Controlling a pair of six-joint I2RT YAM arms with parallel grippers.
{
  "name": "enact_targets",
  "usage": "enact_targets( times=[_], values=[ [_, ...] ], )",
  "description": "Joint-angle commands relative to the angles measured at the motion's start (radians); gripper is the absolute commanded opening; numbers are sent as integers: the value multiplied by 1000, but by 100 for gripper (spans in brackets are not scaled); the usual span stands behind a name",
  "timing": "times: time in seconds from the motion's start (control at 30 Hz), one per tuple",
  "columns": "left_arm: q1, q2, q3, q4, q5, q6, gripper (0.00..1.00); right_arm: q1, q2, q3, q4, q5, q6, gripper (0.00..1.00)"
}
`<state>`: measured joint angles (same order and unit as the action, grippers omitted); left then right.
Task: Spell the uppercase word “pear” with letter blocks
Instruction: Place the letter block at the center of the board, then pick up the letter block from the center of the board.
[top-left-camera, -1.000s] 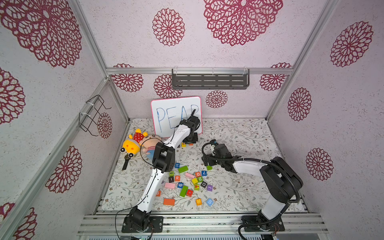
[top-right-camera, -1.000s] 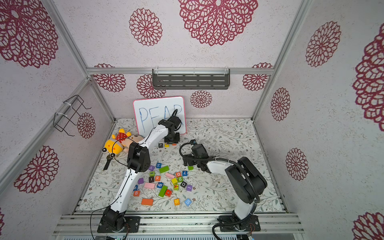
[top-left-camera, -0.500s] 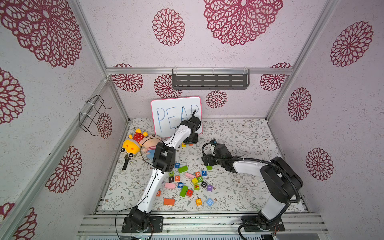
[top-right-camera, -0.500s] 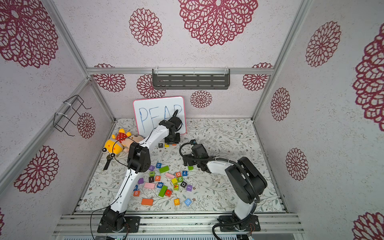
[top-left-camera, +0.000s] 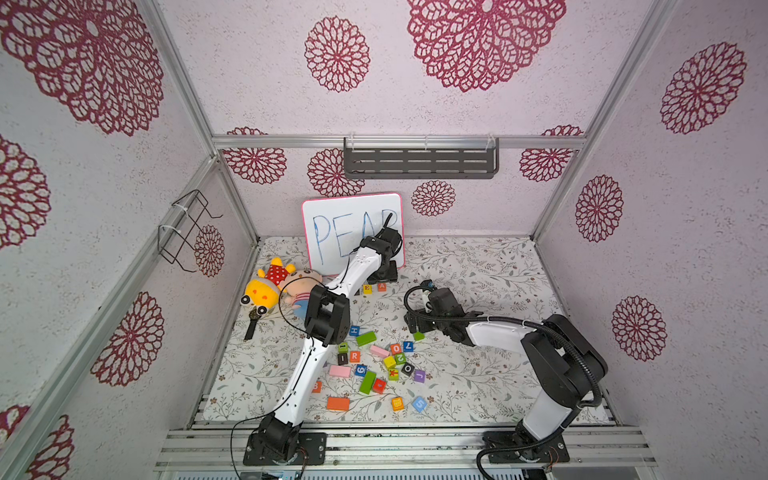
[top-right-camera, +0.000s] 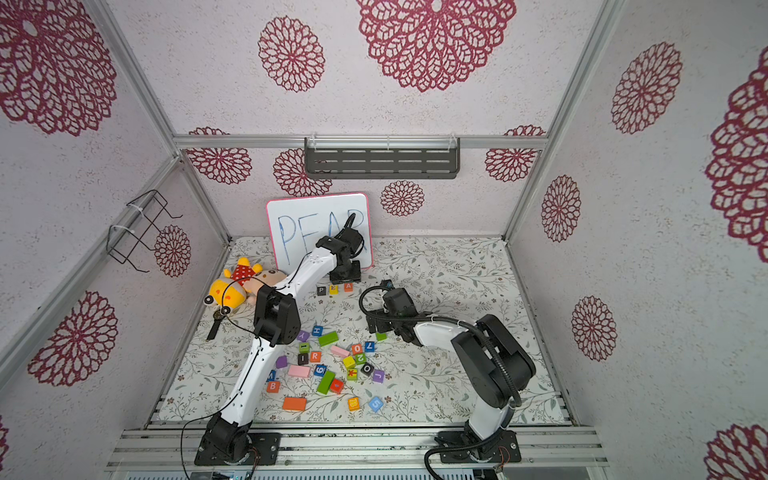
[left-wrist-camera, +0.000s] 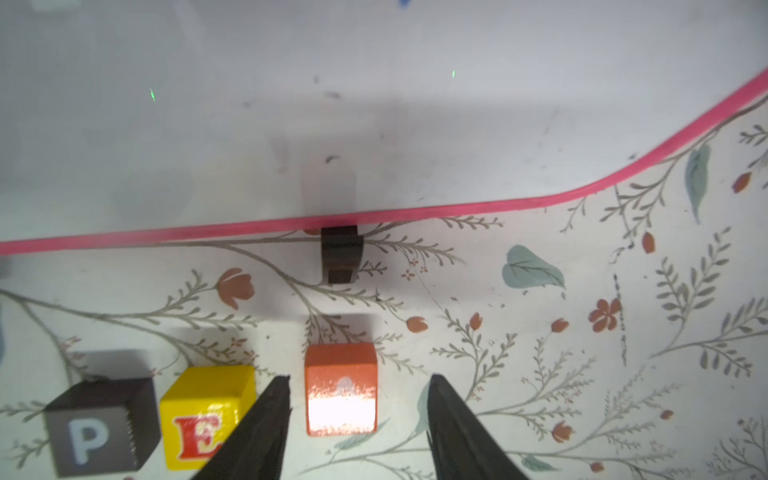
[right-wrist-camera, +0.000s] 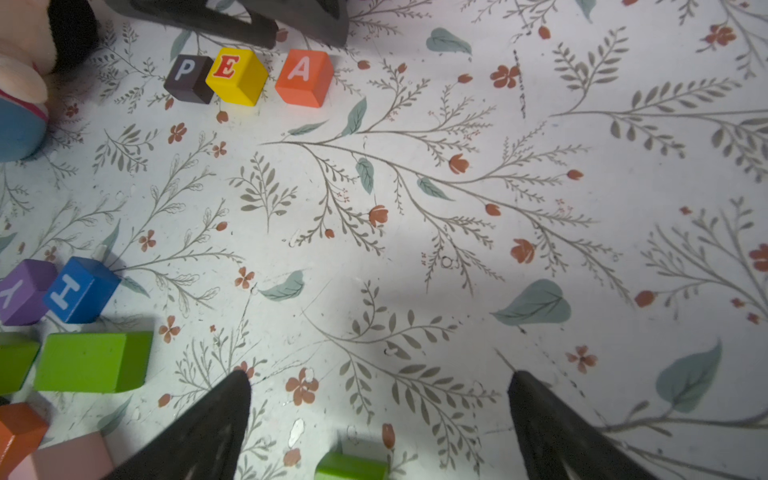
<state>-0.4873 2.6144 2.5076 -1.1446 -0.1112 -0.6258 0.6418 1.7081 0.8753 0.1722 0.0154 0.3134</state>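
Near the back edge of the table (top-left-camera: 478, 270), just in front of the whiteboard (top-left-camera: 353, 224) marked PEAR: a row of three letter blocks, flat on the table, letters up. Reading from the table's left side: black P block (right-wrist-camera: 189, 79), yellow E block (right-wrist-camera: 237, 75) tight against it, then orange A block (right-wrist-camera: 305, 77) after a small gap. Same row also visible in a top view, A block (top-right-camera: 348, 286) at its right end.

Just above the A block: left gripper (left-wrist-camera: 358, 378), jaws partly open, fingertips lifted clear of the cube, a strip of table showing between cube and finger on both sides, nothing gripped. Finger (left-wrist-camera: 266, 415) on the E side overlapping that block in the wrist view, but lifted clear of it.

Orange-red R block (top-left-camera: 354, 356) well apart from the row, in the loose scatter of blocks in the table's front half, just beside a black cube (top-left-camera: 342, 357).

Right gripper (right-wrist-camera: 380, 378) low over bare table between the row and the scatter, jaws spread wide, nothing between them. Close by: small green block (right-wrist-camera: 351, 467), blue H block (right-wrist-camera: 81, 289), green oblong block (right-wrist-camera: 93, 361).

Plush toys (top-left-camera: 278, 286) near the back-left corner.
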Motion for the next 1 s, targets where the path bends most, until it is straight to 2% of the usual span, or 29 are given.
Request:
enact_targets(
  times=[0.0,0.17,0.3,0.53,0.73,0.97],
  values=[
    [-19,-168,-63,9,-31,-14,59,-5,-62,16,-19,13,-27,99],
    [-34,-400,-358,92,-65,-38,61,-4,-86,-10,-33,5,-33,99],
    [-43,-583,-628,162,-52,-69,61,6,-118,-42,-39,4,-27,99],
    [-78,-872,-1000,208,-31,-158,62,57,-162,-88,-45,16,-11,99],
    [-119,-1001,-1193,233,-7,-226,63,93,-162,-83,-84,28,-14,99],
    [-182,-1071,-1329,234,10,-314,62,101,-174,-92,-91,32,-10,99]
  ],
)
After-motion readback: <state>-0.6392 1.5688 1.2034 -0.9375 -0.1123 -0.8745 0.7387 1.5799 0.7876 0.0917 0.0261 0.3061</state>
